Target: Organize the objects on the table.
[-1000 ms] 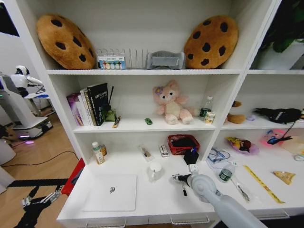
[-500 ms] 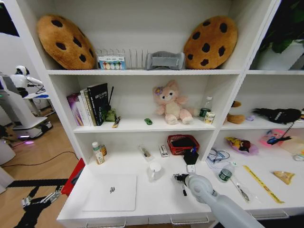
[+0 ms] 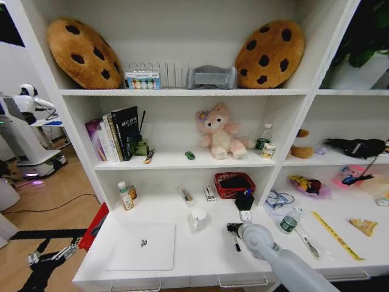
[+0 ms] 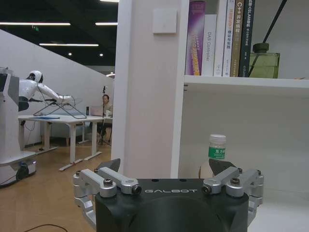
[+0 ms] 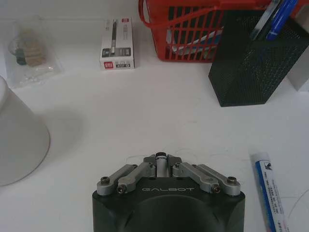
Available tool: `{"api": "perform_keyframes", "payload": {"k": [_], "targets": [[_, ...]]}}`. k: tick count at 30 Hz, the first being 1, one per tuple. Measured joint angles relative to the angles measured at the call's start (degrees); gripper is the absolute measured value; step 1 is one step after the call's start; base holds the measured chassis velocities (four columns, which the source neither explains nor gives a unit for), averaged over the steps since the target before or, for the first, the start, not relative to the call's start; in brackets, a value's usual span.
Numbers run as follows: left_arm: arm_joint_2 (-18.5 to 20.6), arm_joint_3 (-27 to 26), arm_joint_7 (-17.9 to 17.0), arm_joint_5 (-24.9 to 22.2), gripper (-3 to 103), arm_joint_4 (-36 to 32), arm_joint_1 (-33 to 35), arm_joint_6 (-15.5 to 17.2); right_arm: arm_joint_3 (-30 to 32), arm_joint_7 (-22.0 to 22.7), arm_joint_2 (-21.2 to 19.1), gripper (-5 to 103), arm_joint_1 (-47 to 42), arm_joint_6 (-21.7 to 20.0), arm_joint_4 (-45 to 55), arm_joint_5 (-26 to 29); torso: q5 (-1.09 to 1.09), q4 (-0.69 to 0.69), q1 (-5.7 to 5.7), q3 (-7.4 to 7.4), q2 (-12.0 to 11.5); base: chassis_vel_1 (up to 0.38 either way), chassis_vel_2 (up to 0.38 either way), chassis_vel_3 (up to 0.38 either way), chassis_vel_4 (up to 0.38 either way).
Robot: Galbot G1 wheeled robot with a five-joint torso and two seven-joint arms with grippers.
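From the head camera we see the white table (image 3: 200,255) with a thin silver laptop (image 3: 143,245) lying flat on its left part, a white cup (image 3: 198,219) just beside it, and a small green-labelled bottle (image 3: 124,196) standing at the back left corner. Our right arm reaches in from the lower right, and the right gripper (image 3: 233,228) sits low over the table between the cup and a black mesh pen holder (image 3: 244,199). A black marker (image 3: 236,241) shows just below the gripper. The left gripper (image 3: 51,258) hangs parked beside the table's left edge, well apart from the clutter.

From the left wrist camera we see the left gripper (image 4: 166,180) with its fingers spread wide and nothing between them. The green-labelled bottle (image 4: 217,150) stands beyond it on the table, under the shelf of books (image 4: 219,37).

From the right wrist camera we see the right gripper (image 5: 161,166) closed on the marker (image 5: 161,163), its fingers folded in tight around the pale barrel. Ahead stand the pen holder (image 5: 256,58), with a blue pen (image 5: 282,17) in it, and a red basket (image 5: 193,26).

We judge the step in hand to be the marker's pickup. The next move likely calls for lifting it clear and carrying it upright to the holder without knocking the cup.
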Motion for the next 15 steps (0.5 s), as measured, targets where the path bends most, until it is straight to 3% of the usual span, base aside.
{"api": "perform_keyframes", "payload": {"k": [4, 6, 7, 9, 10, 12, 13, 15], "targets": [[0.0, 0.0, 0.0, 0.0, 100, 0.0, 0.0, 0.0, 2.5, -3.1, 0.4, 10, -1.5, 2.4, 2.2, -5.0, 0.00, 0.00, 0.00, 0.00, 0.0, 0.000, 0.000, 0.000, 0.000], [0.0, 0.0, 0.0, 0.0, 100, 0.0, 0.0, 0.0, 4.8, -9.8, 0.7, 10, -3.2, 11.9, 3.0, -17.5, -0.02, 0.00, 0.00, 0.00, 0.0, 0.000, 0.000, 0.000, 0.000], [0.0, 0.0, 0.0, 0.0, 100, 0.0, 0.0, 0.0, 4.8, -9.8, 0.7, 10, -3.2, 11.9, 3.0, -17.5, -0.02, 0.00, 0.00, 0.00, 0.0, 0.000, 0.000, 0.000, 0.000], [0.0, 0.0, 0.0, 0.0, 100, 0.0, 0.0, 0.0, 5.8, -13.6, 1.6, 10, -3.6, 22.4, 1.8, -28.1, -0.02, -0.01, 0.00, 0.00, 0.0, 0.000, 0.000, 0.000, 0.000], [0.0, 0.0, 0.0, 0.0, 100, 0.0, 0.0, 0.0, 5.8, -13.6, 1.6, 10, -3.6, 22.4, 1.8, -28.1, -0.02, -0.01, 0.00, 0.00, 0.0, 0.000, 0.000, 0.000, 0.000], [0.0, 0.0, 0.0, 0.0, 100, 0.0, 0.0, 0.0, 6.0, -16.1, 2.8, 10, -3.1, 29.8, -0.6, -34.2, -0.01, 0.00, 0.01, 0.00, 0.0, 0.000, 0.000, 0.000, 0.000], [0.0, 0.0, 0.0, 0.0, 100, 0.0, 0.0, 0.0, 6.0, -16.1, 2.8, 10, -3.1, 29.8, -0.6, -34.2, -0.01, 0.00, 0.01, 0.00, 0.0, 0.000, 0.000, 0.000, 0.000], [0.0, 0.0, 0.0, 0.0, 100, 0.0, 0.0, 0.0, 6.3, -19.0, 4.1, 10, -2.6, 36.3, -3.3, -39.2, -0.01, 0.01, 0.01, 0.00, 0.0, 0.000, 0.000, 0.000, 0.000]]}}
